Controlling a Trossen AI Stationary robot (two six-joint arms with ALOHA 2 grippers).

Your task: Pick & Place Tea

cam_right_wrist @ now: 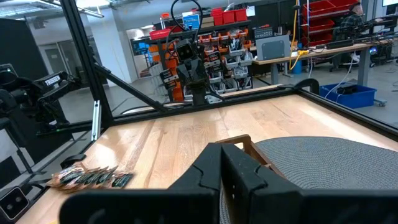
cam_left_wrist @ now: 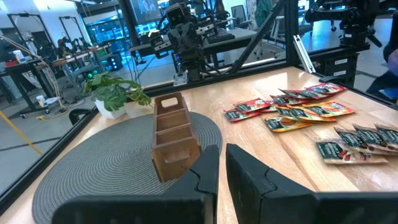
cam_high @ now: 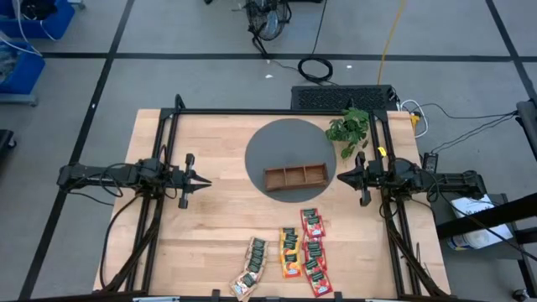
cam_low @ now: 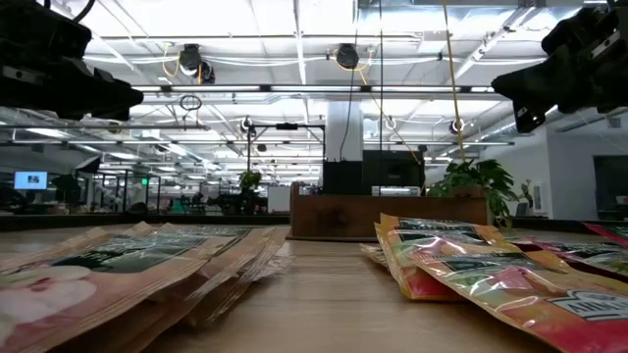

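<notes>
The tea (cam_high: 292,254) lies in three rows at the worktop's (cam_high: 210,226) near edge, well apart from the tray (cam_high: 295,177). Left gripper (cam_high: 204,179) and right gripper (cam_high: 341,178) hover at opposite sides, fingers together, the mat and tray between them.

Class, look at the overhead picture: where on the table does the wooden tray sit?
In the high view the wooden tray lies on the round grey mat near the table's middle, just left of the right gripper, with the leafy plant beyond it.
</notes>
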